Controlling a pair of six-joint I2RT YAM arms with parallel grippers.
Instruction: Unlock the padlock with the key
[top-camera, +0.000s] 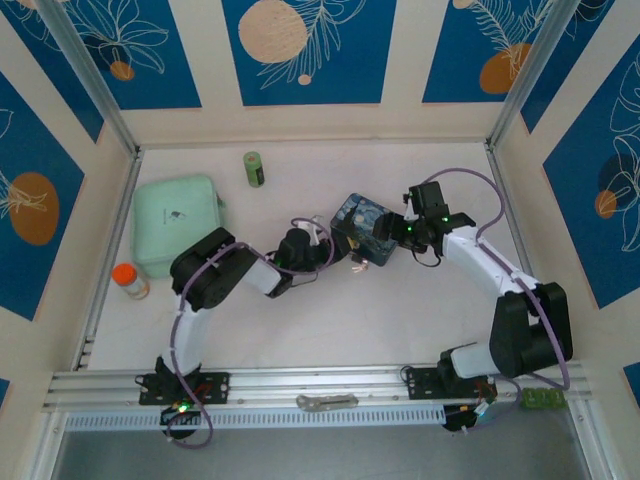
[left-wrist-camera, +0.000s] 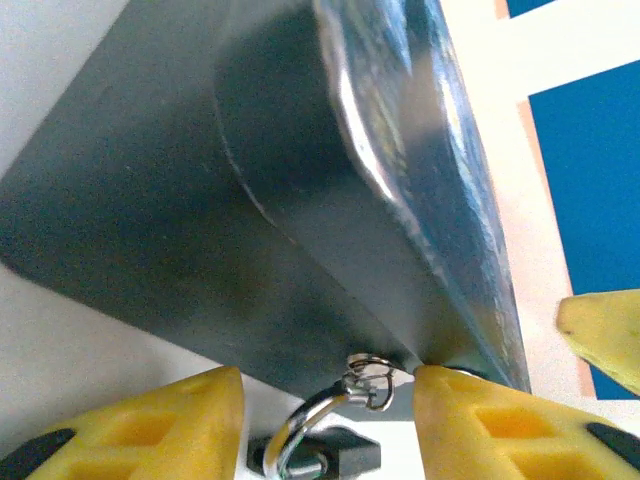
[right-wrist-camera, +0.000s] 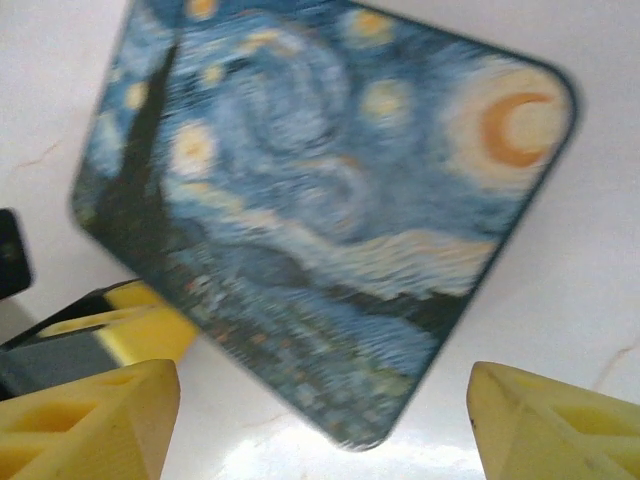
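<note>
Two pairs of jaws are gaping: right gripper (right-wrist-camera: 320, 400) facing the tin (right-wrist-camera: 320, 220), left gripper (left-wrist-camera: 328, 385) straddling the padlock (left-wrist-camera: 335, 455), lower centre (likely light, slick, dangling; grip its body).

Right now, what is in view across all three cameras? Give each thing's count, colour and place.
tin: one, blue with a starry painting, mid-table between the two hands
padlock: one, dark body with a silvery shackle, at a small ring on the tin's edge
box: one, mint green, left side of the table
cylinder: one, green, far side of the table
bottle: one, orange cap, near the left wall
flat metal piece: one, silvery, on the near rail
connector block: one, green, by the right arm's base
table: one, white
left hand: yellow fingers, open on either side of the padlock
right hand: yellow fingers, open at the tin's corner
</note>
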